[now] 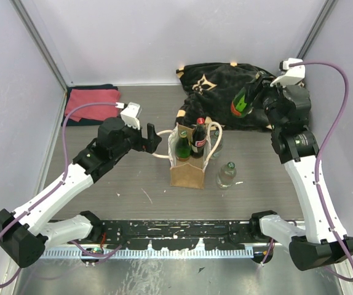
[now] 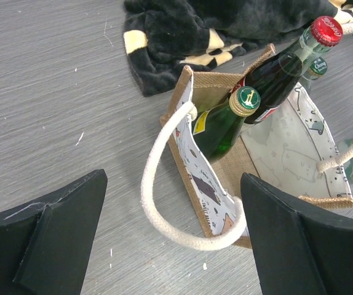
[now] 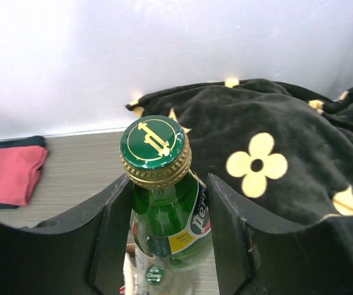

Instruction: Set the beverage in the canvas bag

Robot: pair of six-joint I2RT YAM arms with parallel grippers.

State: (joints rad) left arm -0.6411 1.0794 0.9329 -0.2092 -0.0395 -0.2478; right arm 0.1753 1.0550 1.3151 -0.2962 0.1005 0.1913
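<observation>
Status — found right gripper (image 3: 169, 239) clenched on the beverage (image 1: 244, 102), a green bottle gripped just below its cap, up over black cloth (image 1: 216, 80) at back right, well apart from canvas bag (image 1: 186, 173). Found left gripper (image 2: 173, 227) released, jaws wide, just beside bag's left handle (image 2: 147, 184), gripping nothing. Counted two bottles standing in the bag: green bottle (image 2: 222, 126) and red-capped cola bottle (image 2: 275, 74) next to it.

Judged carry-to-bag as the step in hand. Needed to travel high, clear both caps and the rope loops, then descend upright into the free part of the bag mouth; couldn't gauge that gap's width from these views. Judged left gripper well placed to steady or spread the mouth.

Noted clear bottle (image 1: 226, 174) standing just right of the bag — easy to knock on a low sweep. Saw open tabletop (image 1: 133, 178) in front and left of the bag, enclosure walls close on both flanks, red towel (image 1: 90, 101) back left, out of the path.
</observation>
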